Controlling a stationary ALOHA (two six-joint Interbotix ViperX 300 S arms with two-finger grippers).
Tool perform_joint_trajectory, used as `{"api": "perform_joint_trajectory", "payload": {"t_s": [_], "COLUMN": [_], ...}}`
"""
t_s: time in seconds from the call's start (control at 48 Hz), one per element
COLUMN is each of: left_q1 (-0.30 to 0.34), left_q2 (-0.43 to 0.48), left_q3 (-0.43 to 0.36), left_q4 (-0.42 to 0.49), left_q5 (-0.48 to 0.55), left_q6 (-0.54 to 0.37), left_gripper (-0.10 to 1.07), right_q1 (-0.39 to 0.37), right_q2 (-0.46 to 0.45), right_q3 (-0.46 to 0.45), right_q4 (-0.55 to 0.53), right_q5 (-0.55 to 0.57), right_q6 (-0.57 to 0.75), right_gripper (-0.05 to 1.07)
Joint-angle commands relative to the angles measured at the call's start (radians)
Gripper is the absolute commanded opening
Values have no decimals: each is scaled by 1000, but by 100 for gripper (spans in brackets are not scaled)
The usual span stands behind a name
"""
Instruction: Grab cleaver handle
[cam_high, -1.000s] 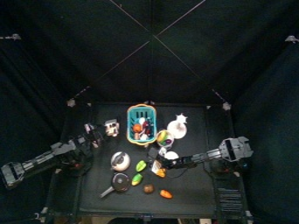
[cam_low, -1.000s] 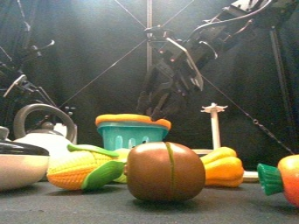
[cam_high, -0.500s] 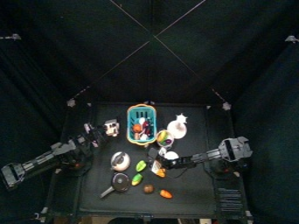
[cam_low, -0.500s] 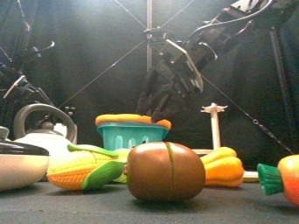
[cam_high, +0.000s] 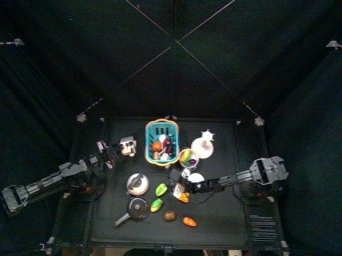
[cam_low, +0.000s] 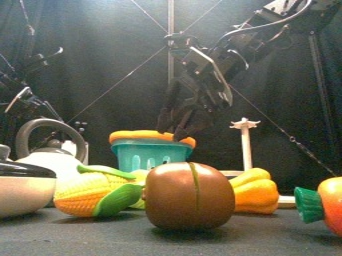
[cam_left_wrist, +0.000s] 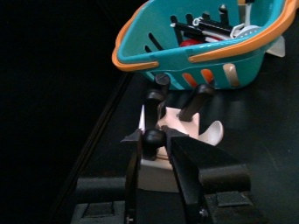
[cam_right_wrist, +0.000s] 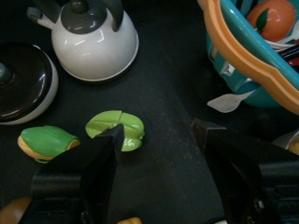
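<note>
The toy cleaver (cam_left_wrist: 201, 131) stands in a pale knife block on the black table beside the teal basket (cam_left_wrist: 211, 39), its black handle showing between my left gripper's fingers. Its dark handle is hard to tell from the black fingers around it. My left gripper (cam_left_wrist: 177, 109) is at the cleaver's handle, jaws closed on it. From above, the left gripper (cam_high: 118, 151) is left of the basket (cam_high: 162, 134), by the small pale knife block. My right gripper (cam_right_wrist: 163, 162) hangs open over the table's middle, holding nothing.
A white kettle (cam_right_wrist: 93, 44), a black frying pan (cam_right_wrist: 17, 83) and a green pepper lie left of the right gripper. Near the front edge stand a brown fruit (cam_low: 190, 196), corn (cam_low: 100, 195) and a yellow pepper (cam_low: 254, 190); a white star stand (cam_low: 243, 140) is farther back, beside the basket.
The left gripper's jaws have drawn closer together around the cleaver. The right arm has barely moved.
</note>
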Motion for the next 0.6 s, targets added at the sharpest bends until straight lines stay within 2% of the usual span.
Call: {"api": "perform_joint_trajectory", "payload": {"t_s": [0.0,0.583], "left_q1": [-29,-71], "left_q2": [11,9], "left_q3": [-17,-66], "left_q4": [-14,-21], "left_q5": [-5,5], "left_q6": [-3,-2], "left_gripper": [65,65], "right_q1": [-6,-6], "right_q2": [-15,-15], "right_q3": [-15,-12], "right_q4": [-3,-3], "right_q5": [-2,-2], "right_q6": [2,3], "right_gripper": [95,95]}}
